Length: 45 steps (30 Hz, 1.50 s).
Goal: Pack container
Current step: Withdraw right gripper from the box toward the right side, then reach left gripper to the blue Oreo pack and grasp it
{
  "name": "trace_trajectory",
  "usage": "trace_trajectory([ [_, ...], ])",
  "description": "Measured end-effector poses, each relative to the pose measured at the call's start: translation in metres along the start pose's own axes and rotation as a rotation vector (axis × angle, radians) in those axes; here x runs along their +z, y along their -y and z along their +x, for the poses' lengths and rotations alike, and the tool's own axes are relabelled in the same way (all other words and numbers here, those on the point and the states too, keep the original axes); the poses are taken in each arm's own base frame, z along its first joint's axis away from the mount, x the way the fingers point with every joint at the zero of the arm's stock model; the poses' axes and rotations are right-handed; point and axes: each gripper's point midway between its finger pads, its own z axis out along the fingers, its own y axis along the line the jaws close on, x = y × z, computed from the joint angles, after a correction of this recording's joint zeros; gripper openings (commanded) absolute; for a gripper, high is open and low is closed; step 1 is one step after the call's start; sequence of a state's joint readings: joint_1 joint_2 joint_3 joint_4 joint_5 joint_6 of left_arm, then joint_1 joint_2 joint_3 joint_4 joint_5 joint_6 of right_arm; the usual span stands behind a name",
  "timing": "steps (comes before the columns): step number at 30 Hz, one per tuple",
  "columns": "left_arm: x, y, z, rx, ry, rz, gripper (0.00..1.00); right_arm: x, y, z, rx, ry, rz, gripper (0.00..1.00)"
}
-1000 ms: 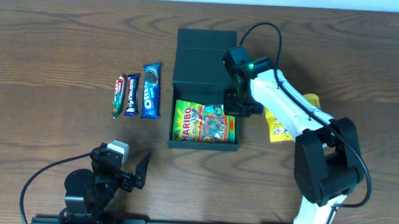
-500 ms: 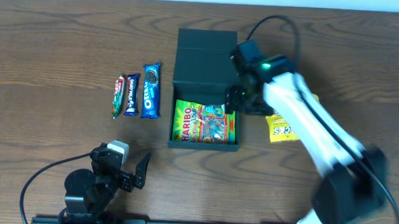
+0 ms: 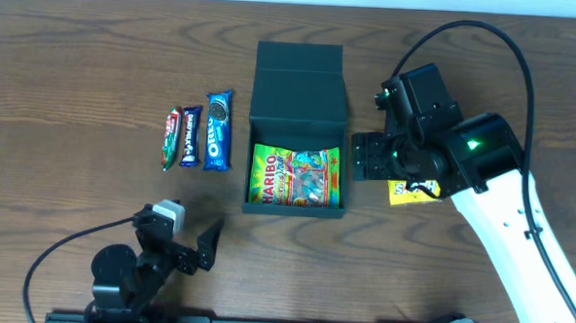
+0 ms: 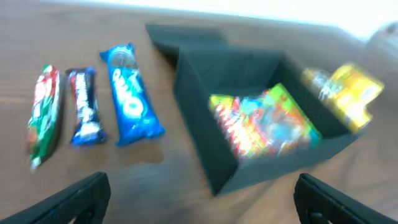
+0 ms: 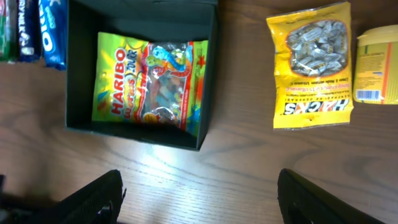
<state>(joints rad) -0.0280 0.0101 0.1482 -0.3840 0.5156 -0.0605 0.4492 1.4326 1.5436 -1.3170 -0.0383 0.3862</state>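
Note:
The dark teal container (image 3: 294, 209) stands open at mid-table, its lid (image 3: 298, 80) folded back. A Haribo gummy bag (image 3: 295, 176) lies flat inside it, also seen as the Haribo bag (image 5: 149, 84) in the container (image 5: 79, 74) from the right wrist. My right gripper (image 3: 378, 158) hovers high, just right of the container, open and empty; its fingers (image 5: 93, 199) frame bare wood. My left gripper (image 3: 191, 255) waits open near the front edge, left of the container (image 4: 205, 149), with nothing between its fingers (image 4: 81, 196).
Three snack bars lie in a row left of the container: a green-red bar (image 3: 171, 139), a dark blue bar (image 3: 190, 138) and an Oreo pack (image 3: 217, 130). A yellow Hacks candy bag (image 5: 314, 65) and another yellow packet (image 5: 378, 65) lie to its right.
My right gripper has opened and moved up and to the right, away from the container's right edge. The Haribo bag stays in the container. The left arm has hardly moved.

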Motion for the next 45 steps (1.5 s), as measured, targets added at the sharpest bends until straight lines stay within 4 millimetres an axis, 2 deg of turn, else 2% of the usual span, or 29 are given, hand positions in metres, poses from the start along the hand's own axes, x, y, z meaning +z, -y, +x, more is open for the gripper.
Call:
trace_trajectory([
  [4,-0.005,0.014,-0.058,0.02,0.228,0.067,0.96,0.0,-0.002,0.001,-0.019,-0.004,-0.011,0.83],
  [5,-0.004,0.014,-0.062,0.014,0.231,0.066,0.95,0.0,-0.003,0.0,-0.023,-0.002,-0.015,0.84],
  [7,0.007,0.007,-0.054,-0.027,0.159,0.048,0.95,0.0,-0.003,-0.001,-0.026,0.003,-0.017,0.86],
  [9,0.02,-0.002,-0.043,-0.053,0.053,0.023,0.96,0.0,-0.004,-0.003,-0.03,0.012,-0.021,0.86],
  [11,0.035,-0.01,-0.042,-0.055,-0.065,0.001,0.95,0.0,-0.005,-0.006,-0.033,0.022,-0.024,0.88],
  [13,0.047,-0.016,-0.049,-0.047,-0.155,-0.01,0.95,0.0,-0.006,-0.007,-0.033,0.028,-0.027,0.88],
  [17,0.089,-0.036,-0.069,-0.055,-0.318,-0.026,0.95,0.0,-0.006,-0.008,-0.033,0.03,-0.028,0.89],
  [19,0.108,-0.046,-0.068,-0.065,-0.366,-0.027,0.95,0.0,-0.006,-0.008,-0.033,0.029,-0.028,0.9],
  [21,0.127,-0.055,-0.06,-0.078,-0.396,-0.024,0.95,0.0,-0.006,-0.008,-0.033,0.029,-0.027,0.91],
  [24,0.143,-0.063,-0.041,-0.104,-0.438,-0.011,0.96,0.0,-0.006,-0.008,-0.034,0.032,-0.028,0.92],
  [30,0.159,-0.074,0.012,-0.12,-0.583,-0.067,0.95,0.0,-0.007,-0.011,-0.035,0.041,-0.031,0.93],
  [33,0.165,-0.077,0.021,-0.045,-0.61,-0.149,0.99,0.0,-0.007,-0.011,-0.036,0.041,-0.031,0.93],
  [36,0.169,-0.08,0.02,0.01,-0.603,-0.208,1.0,0.0,-0.007,-0.011,-0.037,0.041,-0.031,0.92],
  [37,0.17,-0.083,0.02,0.026,-0.6,-0.233,0.95,0.0,-0.007,-0.011,-0.037,0.041,-0.031,0.93],
  [40,0.173,-0.096,0.028,0.047,-0.616,-0.29,0.92,0.0,-0.007,-0.01,-0.037,0.04,-0.031,0.92],
  [43,0.176,-0.103,0.038,0.056,-0.635,-0.314,0.75,0.0,-0.007,-0.01,-0.037,0.041,-0.031,0.92],
  [45,0.178,-0.104,0.037,0.061,-0.632,-0.317,0.69,0.0,-0.007,-0.01,-0.037,0.04,-0.031,0.92],
])
